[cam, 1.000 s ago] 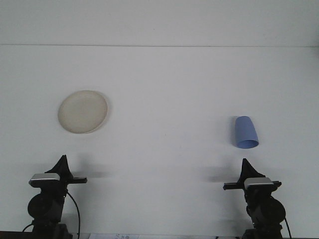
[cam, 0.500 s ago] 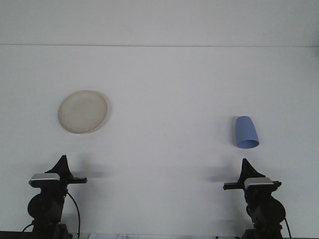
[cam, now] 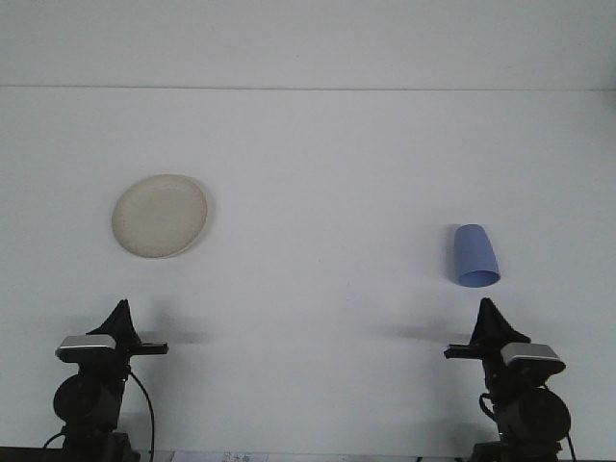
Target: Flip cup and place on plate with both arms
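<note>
Right end effector (cam: 489,310) near cup (cam: 475,256), plate (cam: 160,216) bare

A broad white table (cam: 318,173) is filling nearly the whole front view, running from the near edge far back to a thin straight seam. Beyond that seam a plain white wall (cam: 308,43) is rising across the far side, left to right. Soft, even light is falling from above, casting only faint grey shadows on the tabletop near the bottom of the view. Along the near edge a dark strip is showing, possibly the table's front lip, though the view is too dim to tell.
</note>
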Controlling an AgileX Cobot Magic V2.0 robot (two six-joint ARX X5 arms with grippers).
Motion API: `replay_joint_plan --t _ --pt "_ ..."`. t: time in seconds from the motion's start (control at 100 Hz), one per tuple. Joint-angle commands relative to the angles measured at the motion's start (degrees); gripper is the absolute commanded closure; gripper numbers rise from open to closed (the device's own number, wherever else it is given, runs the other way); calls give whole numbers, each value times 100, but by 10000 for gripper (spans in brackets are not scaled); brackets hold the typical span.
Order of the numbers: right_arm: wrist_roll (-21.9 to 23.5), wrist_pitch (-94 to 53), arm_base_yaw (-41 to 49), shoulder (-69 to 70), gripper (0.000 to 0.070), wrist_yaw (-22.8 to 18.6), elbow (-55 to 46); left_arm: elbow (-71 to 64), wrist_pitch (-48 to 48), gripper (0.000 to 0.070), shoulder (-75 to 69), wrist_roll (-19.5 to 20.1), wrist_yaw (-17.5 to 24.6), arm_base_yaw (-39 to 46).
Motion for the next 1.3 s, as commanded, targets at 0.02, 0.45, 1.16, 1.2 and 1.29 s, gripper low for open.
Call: replay_joint_plan --t 0.02,0.45,1.16,1.2,1.29 --pt "-105 -120 0 323 379 142 664 -111 63 685 -11 13 11 4" --pt "-1368 -1119 -2 3106 241 1075 1971 -111 63 685 -11 13 11 4" --pt "-2330 1019 -636 6518 241 1287 1961 -111 63 685 -11 13 11 4" --pt "-2422 1255 -726 6664 241 1196 1961 -111 63 685 -11 13 11 4" --pt "-2455 1770 -918 6988 241 844 1961 -111 63 685 -11 13 11 4"
